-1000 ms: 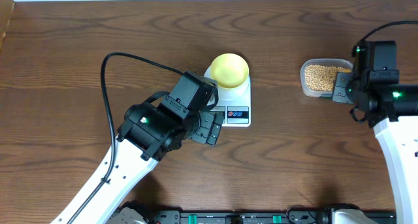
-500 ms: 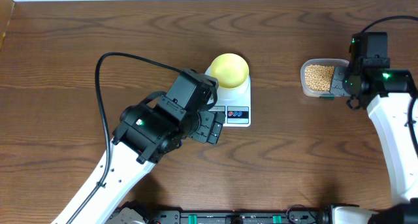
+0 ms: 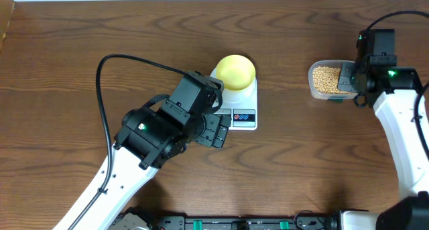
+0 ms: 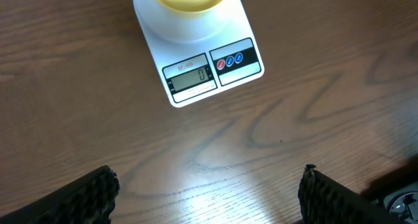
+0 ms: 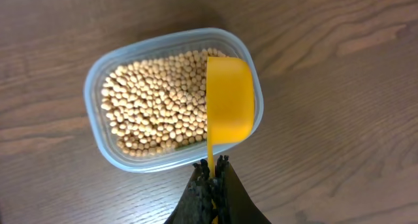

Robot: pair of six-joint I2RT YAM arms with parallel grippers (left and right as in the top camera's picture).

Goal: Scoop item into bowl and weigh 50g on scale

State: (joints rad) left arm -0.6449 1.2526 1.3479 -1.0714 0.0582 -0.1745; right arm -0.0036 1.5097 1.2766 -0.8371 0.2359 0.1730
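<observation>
Hardly begun, I'd say: the bowl [image 3: 235, 71] sits on the scale [image 4: 196, 28], looks empty, and the display reads zero. All the beans [image 5: 157, 110] I can see lie in the clear tub [image 5: 89, 103], well off to the right. The right gripper [image 5: 212, 175] is clamped on the handle of the yellow scoop [image 5: 230, 106], its cup over the tub's right end. The left gripper [image 4: 209, 198] hangs spread wide and empty over bare table just in front of the scale.
</observation>
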